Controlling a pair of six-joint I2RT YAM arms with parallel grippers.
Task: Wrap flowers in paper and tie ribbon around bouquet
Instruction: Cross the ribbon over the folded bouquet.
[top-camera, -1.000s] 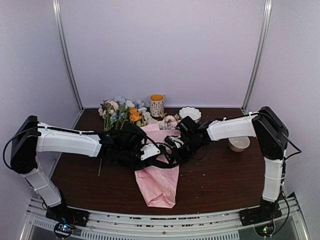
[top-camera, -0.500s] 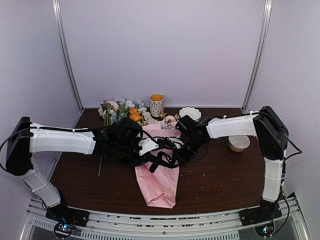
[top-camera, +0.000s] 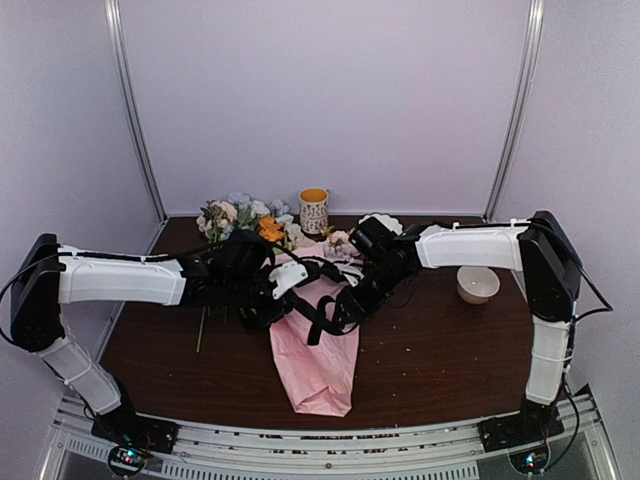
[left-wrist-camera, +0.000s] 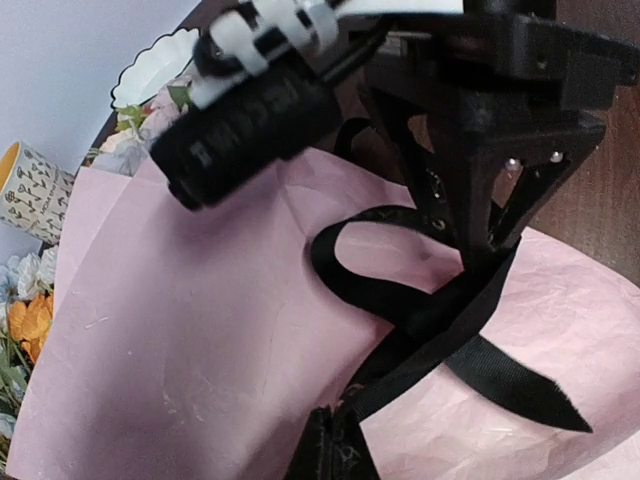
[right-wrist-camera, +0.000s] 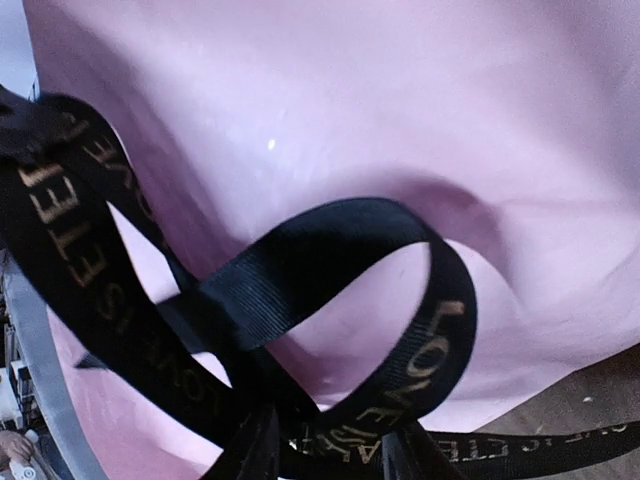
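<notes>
Both arms stretched inward over bouquet (top-camera: 318, 360); left pincer (left-wrist-camera: 325, 458) clamped on ribbon (left-wrist-camera: 510, 380); right pincer (right-wrist-camera: 325, 452) parted astride ribbon.

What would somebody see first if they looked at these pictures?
Probably the big pink bouquet lying in the middle of the table, with a black ribbon looped on top of it. The left claw pinches the ribbon, and the right claw sits right at its loop. Bright loose flowers lie at the back left, next to a mug.
</notes>
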